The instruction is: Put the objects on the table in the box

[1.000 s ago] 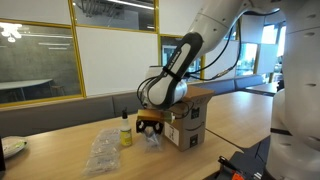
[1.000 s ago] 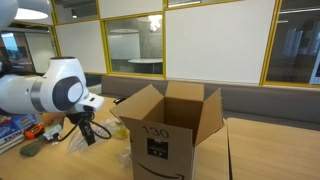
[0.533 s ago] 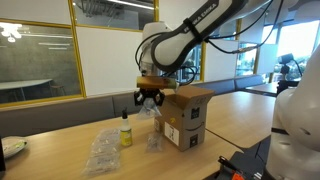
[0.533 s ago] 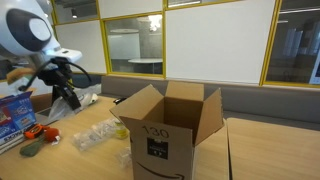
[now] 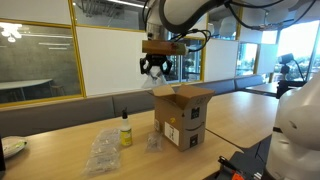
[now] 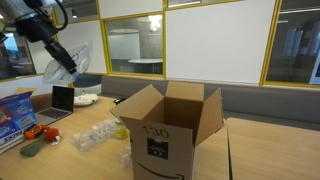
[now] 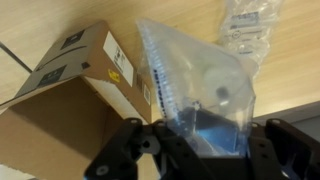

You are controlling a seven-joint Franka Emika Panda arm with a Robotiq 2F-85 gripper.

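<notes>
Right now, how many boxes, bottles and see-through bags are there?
Cardboard box: 1
Yellow bottle: 1
Clear plastic bag: 3 I can tell apart, one held by the hand, a big crumpled one, a small one
Total: 5

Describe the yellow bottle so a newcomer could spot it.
On the long light-brown wooden table stands a brown cardboard box with open flaps. Between it and a heap of clear plastic bags stands the small yellow bottle. Its white cap and opaque colour set it apart.

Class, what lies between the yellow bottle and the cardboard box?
One small clear plastic bag lies between the bottle and the box, shown in an exterior view.
</notes>
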